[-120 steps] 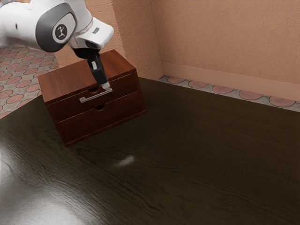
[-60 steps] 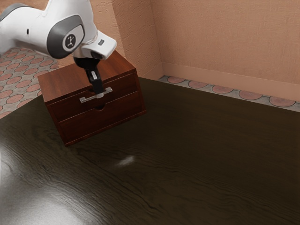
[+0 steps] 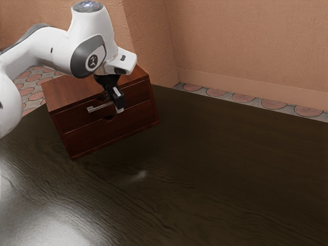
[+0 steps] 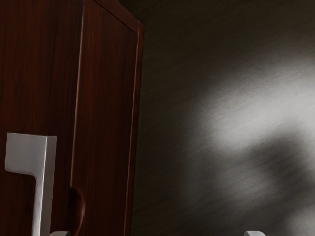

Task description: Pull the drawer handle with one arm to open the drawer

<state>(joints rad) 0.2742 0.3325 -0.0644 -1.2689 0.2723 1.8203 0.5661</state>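
A dark red wooden cabinet [image 3: 66, 89] with two drawers stands on the table at the exterior view's left. The upper drawer [image 3: 137, 94] carries a silver bar handle [image 3: 98, 107] and sits flush with the cabinet front. My black gripper [image 3: 118, 101] hangs in front of that drawer, at the handle's end nearer the exterior view's right. In the wrist view the handle [image 4: 37, 162] runs close to one fingertip, and the other fingertip [image 4: 253, 233] stands far off over the table. The gripper is open, with nothing clamped.
The lower drawer [image 3: 115, 127] has only a small notch at its top edge. The dark wooden table [image 3: 215, 169] stretches wide toward the exterior view's right and front. An orange wall [image 3: 246, 41] and a tiled floor strip [image 3: 266, 102] lie behind.
My hand has slid from the handle's middle to its end toward the exterior view's right and has turned. The arm's elbow swung forward. The drawer has not moved.
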